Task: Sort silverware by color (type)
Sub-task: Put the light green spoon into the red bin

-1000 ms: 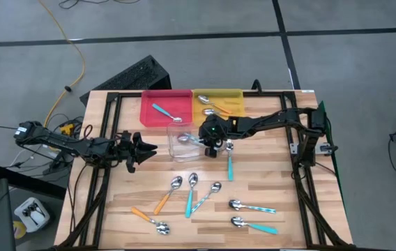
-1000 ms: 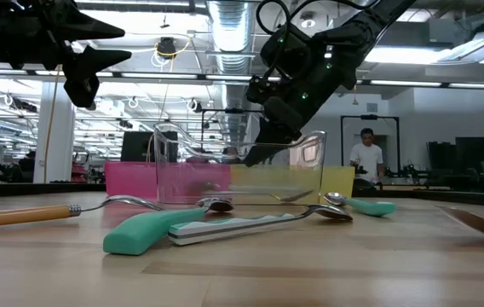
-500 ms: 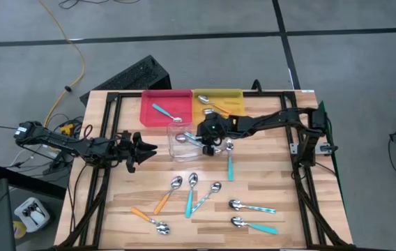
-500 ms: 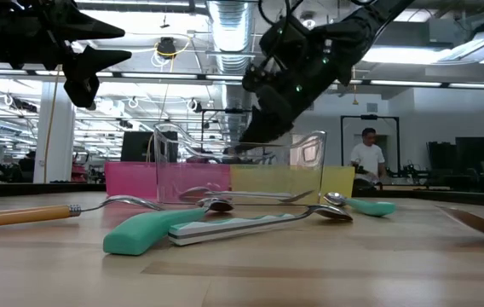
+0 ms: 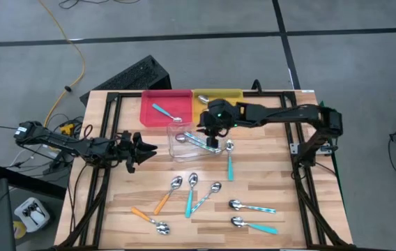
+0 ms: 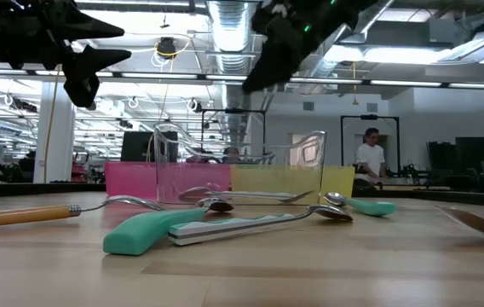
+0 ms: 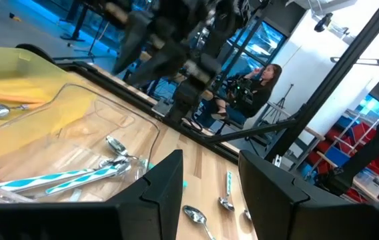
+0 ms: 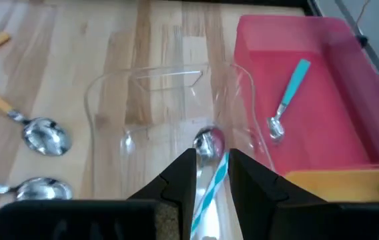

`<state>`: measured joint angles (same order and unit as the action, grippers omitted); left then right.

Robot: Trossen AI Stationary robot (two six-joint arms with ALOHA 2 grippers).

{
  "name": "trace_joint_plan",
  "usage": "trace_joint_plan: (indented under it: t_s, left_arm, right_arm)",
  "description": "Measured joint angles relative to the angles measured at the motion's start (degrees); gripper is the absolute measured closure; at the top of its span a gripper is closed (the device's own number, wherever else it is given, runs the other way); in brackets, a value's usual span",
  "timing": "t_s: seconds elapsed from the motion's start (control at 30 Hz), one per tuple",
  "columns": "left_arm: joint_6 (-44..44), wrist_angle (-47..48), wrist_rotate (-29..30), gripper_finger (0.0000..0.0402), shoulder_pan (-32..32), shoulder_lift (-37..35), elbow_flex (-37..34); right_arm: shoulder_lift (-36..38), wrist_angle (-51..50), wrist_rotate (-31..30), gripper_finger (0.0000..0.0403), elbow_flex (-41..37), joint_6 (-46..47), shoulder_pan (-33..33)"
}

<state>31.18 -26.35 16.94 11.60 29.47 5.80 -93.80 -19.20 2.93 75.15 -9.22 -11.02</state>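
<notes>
Grey concrete floor surrounds the wooden table [image 5: 254,188]; no readable writing or brand shows anywhere. At the far edge stand a red tray [image 5: 163,104] holding one teal spoon [image 5: 162,111] and a yellow tray [image 5: 229,97]. Just nearer, a clear tray [image 5: 173,146] holds two pale blue striped spoons [image 8: 209,183]. The right gripper [image 5: 213,134] hovers above it, fingers [image 8: 179,177] slightly parted and empty. The left gripper [image 5: 142,148] waits at the table's left, fingers [image 7: 166,187] apart, holding nothing. More spoons [image 5: 192,188] lie scattered on the near half.
</notes>
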Motion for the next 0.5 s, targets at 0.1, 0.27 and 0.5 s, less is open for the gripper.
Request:
trace_joint_plan:
  t_s: [0.1, 0.27, 0.5]
  left_arm:
    - [0.0, 0.0, 0.1, 0.0271, 0.0, 0.0, 0.0]
    - [0.0, 0.0, 0.4, 0.0271, 0.0, 0.1, 0.0]
    - [0.0, 0.3, 0.9, 0.0271, 0.0, 0.1, 0.0]
  right_arm:
    - [4.1, -2.4, -0.3, 0.029, 0.6, -0.1, -0.2]
    - [11.4, -8.2, -3.4, 0.029, 0.6, -0.2, -0.4]
    - [21.5, -19.5, -6.3, 0.029, 0.5, 3.2, -0.3]
